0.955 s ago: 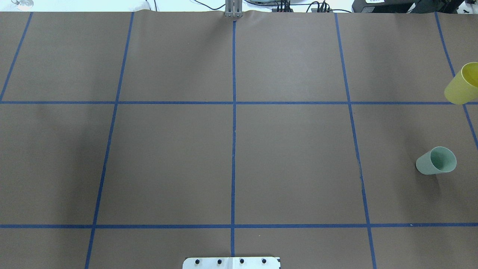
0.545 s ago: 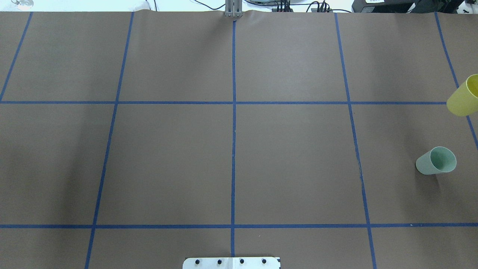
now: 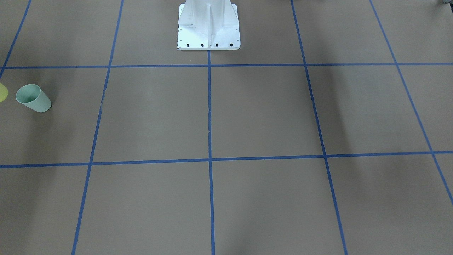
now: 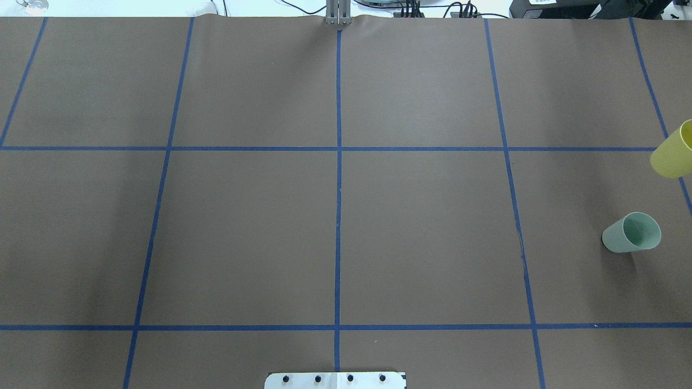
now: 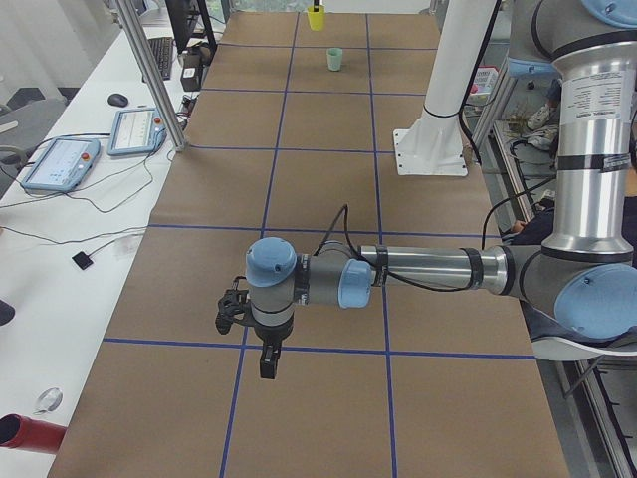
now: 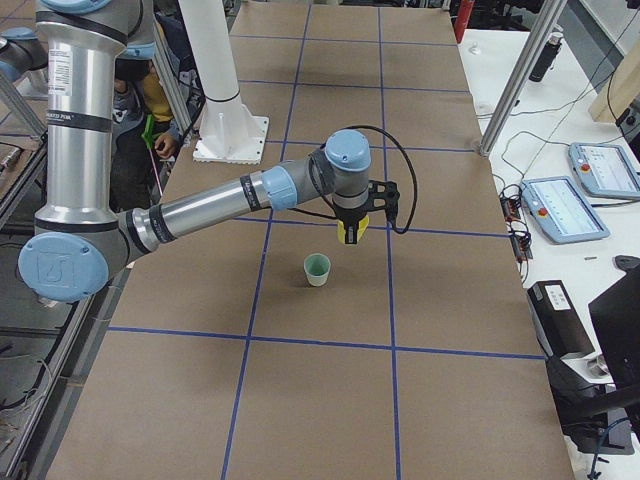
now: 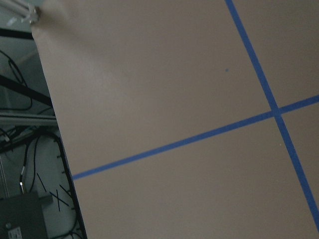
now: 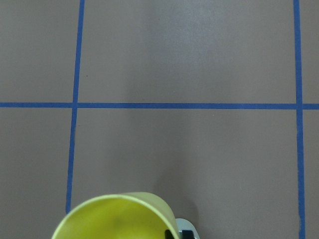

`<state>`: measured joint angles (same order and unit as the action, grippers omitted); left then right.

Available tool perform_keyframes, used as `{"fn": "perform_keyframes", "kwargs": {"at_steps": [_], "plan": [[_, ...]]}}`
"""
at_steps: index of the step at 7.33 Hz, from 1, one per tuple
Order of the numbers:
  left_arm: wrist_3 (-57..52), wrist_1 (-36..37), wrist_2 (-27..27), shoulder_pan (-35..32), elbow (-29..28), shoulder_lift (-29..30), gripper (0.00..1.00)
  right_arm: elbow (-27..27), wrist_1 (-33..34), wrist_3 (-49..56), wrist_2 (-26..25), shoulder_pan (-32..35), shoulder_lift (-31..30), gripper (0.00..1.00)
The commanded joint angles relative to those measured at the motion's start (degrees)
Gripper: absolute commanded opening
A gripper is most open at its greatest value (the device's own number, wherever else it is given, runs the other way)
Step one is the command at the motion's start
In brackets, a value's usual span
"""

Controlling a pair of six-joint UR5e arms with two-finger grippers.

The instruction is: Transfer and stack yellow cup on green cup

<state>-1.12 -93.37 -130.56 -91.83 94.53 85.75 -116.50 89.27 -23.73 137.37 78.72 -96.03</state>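
Note:
The yellow cup [image 4: 673, 154] hangs above the table at the far right edge of the overhead view, held at its rim by my right gripper [image 6: 352, 226]. It fills the bottom of the right wrist view [image 8: 114, 216], where one fingertip [image 8: 172, 233] shows beside it. The green cup [image 4: 632, 233] stands upright, mouth up, on the brown paper, nearer the robot than the yellow cup; it also shows in the right side view [image 6: 317, 268]. My left gripper [image 5: 266, 366] hovers over the table's opposite end, far from both cups; I cannot tell whether it is open or shut.
The white robot pedestal [image 3: 208, 26] stands at the table's middle near edge. Blue tape lines [image 4: 338, 189] grid the brown paper. Tablets [image 6: 585, 205] and a metal post [image 6: 520, 75] line the far side, off the paper.
The yellow cup has moved down the overhead view, toward the robot and closer to the green cup. The green cup has not moved.

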Motion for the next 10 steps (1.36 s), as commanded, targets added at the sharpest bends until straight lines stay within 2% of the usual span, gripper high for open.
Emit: {"fn": "perform_keyframes", "kwargs": {"at_steps": [1,2,4,7,10], "plan": [[1.0,-0.1,-4.8,0.1,2.1,-2.3,1.0,0.0,-0.5,-1.5,-0.1,-2.5,-2.0,0.0],[1.0,-0.2,-4.9,0.1,2.2,-2.3,1.0,0.0,-3.7,-1.8,-0.5,-4.3,-4.6,0.0],[0.9,-0.3,-5.0,0.2,2.6,-2.3,1.0,0.6,-15.1,-9.2,-2.3,-8.3,-10.2,0.0],[0.8,-1.5,-4.4,0.2,2.8,-2.3,1.0,7.2,-23.6,-10.0,-3.7,-10.0,-10.7,0.0],[0.8,-1.6,-4.4,0.2,2.9,-2.3,1.0,7.4,-25.9,-13.9,-3.9,-12.5,-10.7,0.0]]}}
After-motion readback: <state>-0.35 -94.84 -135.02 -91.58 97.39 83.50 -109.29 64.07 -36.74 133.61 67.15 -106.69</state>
